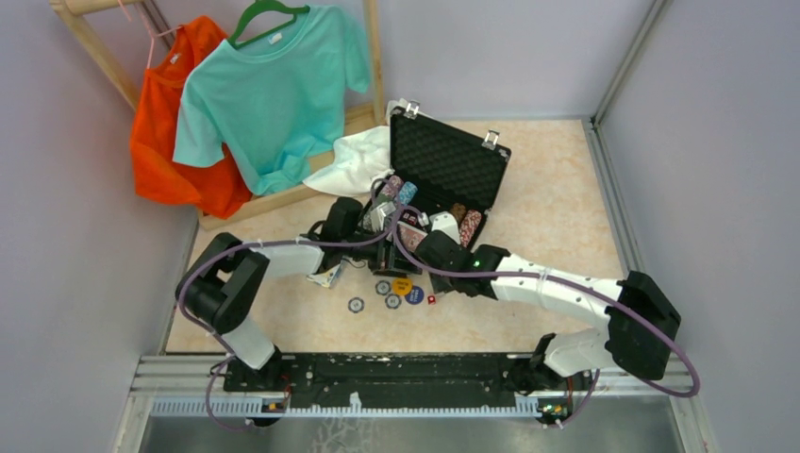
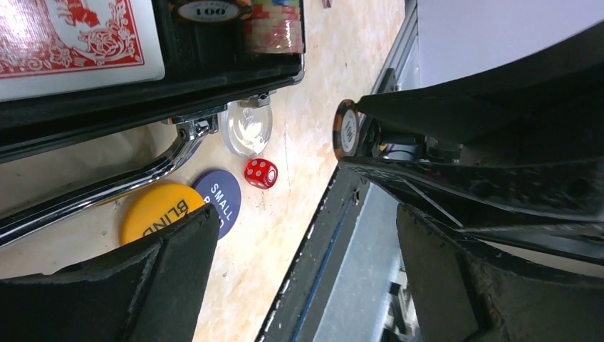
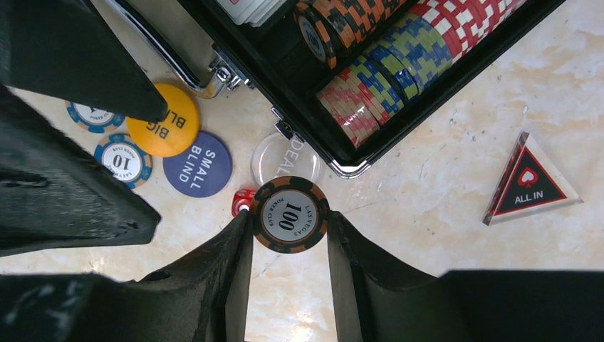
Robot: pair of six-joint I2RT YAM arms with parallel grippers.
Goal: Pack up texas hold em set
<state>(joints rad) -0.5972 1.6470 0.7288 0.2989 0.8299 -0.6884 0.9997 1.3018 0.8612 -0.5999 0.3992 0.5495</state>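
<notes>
1. The black case [image 1: 443,168] lies open on the table [image 1: 566,236], its lid upright. Rows of chips [image 3: 384,64] and a red card deck [image 2: 71,35] sit inside.
2. Just in front of the case, the right gripper [image 3: 288,222] pinches a 100 chip [image 3: 288,214] by its rim.
3. The left gripper [image 2: 306,228] hangs at the case's front, jaws wide, holding nothing.
4. Along the case's front wall lie a clear dealer button [image 3: 285,158], a small blind button [image 3: 198,164], a big blind button [image 3: 165,121], a red die [image 2: 261,173] and three blue chips [image 3: 122,160].
5. An all-in triangle [image 3: 530,182] lies apart from the case's corner.
6. A white cloth [image 1: 354,160] lies behind the case.
</notes>
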